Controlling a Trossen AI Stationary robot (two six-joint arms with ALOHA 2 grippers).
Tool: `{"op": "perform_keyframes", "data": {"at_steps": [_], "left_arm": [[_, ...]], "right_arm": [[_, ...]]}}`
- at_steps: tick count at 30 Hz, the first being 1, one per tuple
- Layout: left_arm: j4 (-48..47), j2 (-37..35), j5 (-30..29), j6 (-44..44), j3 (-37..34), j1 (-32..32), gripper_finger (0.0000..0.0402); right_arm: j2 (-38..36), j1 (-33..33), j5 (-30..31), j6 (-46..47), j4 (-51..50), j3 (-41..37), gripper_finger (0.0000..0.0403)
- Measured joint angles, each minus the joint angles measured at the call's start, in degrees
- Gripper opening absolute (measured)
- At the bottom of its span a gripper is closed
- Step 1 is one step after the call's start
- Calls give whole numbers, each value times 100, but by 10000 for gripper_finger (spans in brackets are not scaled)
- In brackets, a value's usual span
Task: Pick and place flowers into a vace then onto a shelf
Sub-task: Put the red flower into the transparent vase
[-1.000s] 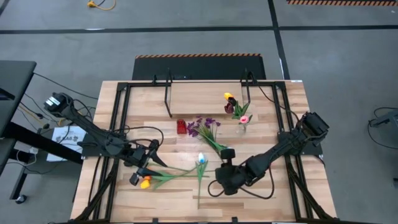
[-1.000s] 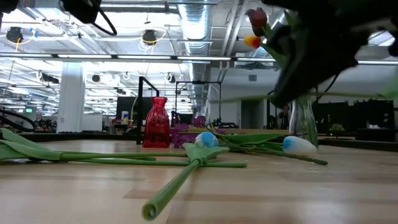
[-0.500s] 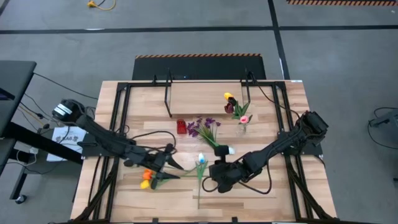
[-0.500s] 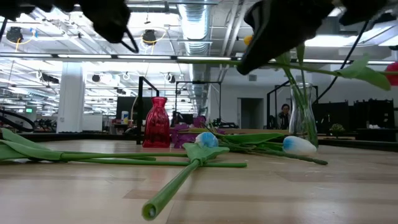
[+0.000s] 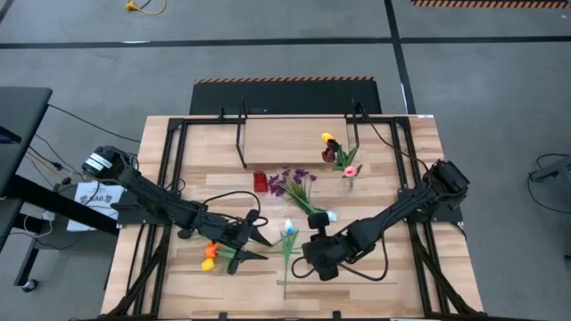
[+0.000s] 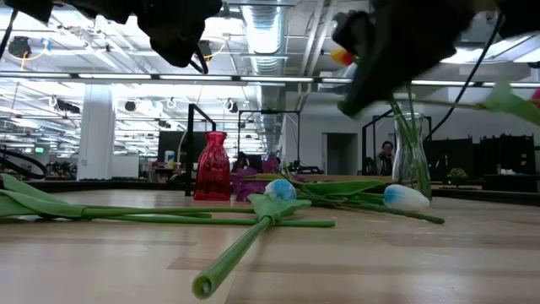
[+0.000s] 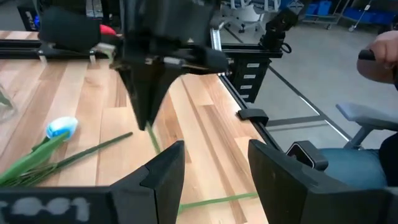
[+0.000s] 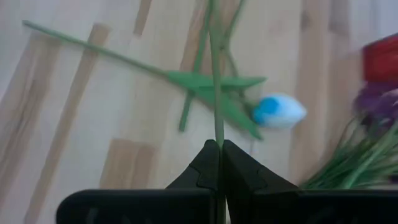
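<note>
Reaching farther inward than before, the left tool (image 5: 259, 242) hovered half-spread and empty; the right tool (image 8: 218, 154) pinched a green stem (image 8: 214, 93) above the surface (image 5: 393, 285).

We watched our left pincer (image 5: 260, 242) sweep from the bench's 8 o'clock side in toward the middle; its fingers, apart with nothing between them, now sit just beside the white tulip (image 5: 287, 230) lying there. The orange and yellow tulips (image 5: 208, 257) it hung over a second ago now lie uncovered behind it. Our right pincer (image 5: 310, 252), clamped on a thin green stem (image 8: 216, 99), has drifted slightly toward 7 o'clock, carrying its red tulip (image 6: 535, 95) out to the low view's edge.
</note>
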Motion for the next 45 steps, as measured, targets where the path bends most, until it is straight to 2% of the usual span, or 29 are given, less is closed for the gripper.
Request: {"op": "perform_keyframes", "data": {"at_steps": [2,4,7,13,17,22,27,37,45], "left_arm": [[-6,0,-2,0,0,0,167],[-4,0,-2,0,-2,-2,167],[-48,0,-4,-2,-7,-2,167],[-92,0,-20,-30,-7,-2,167],[-129,0,-35,-42,-7,-2,167],[-201,-2,-33,-52,-7,-2,167],[-127,-4,-34,-56,-9,-2,167],[625,-7,1,13,-7,185,167],[1411,-7,1078,-361,-7,720,167]], "right_arm": [[153,3,-130,-17,-10,35,1],[301,66,-201,-41,-472,101,1],[669,105,-230,-115,-936,540,1],[1554,116,-137,-638,-2516,1818,1],[1985,125,-64,-1197,-3154,2706,1],[1990,238,-18,-1909,-3135,3291,1],[1820,497,375,-2654,-3187,3675,2],[1809,1063,553,-5350,-3360,4294,5],[1809,1294,855,-6455,-2849,4574,7]]}}
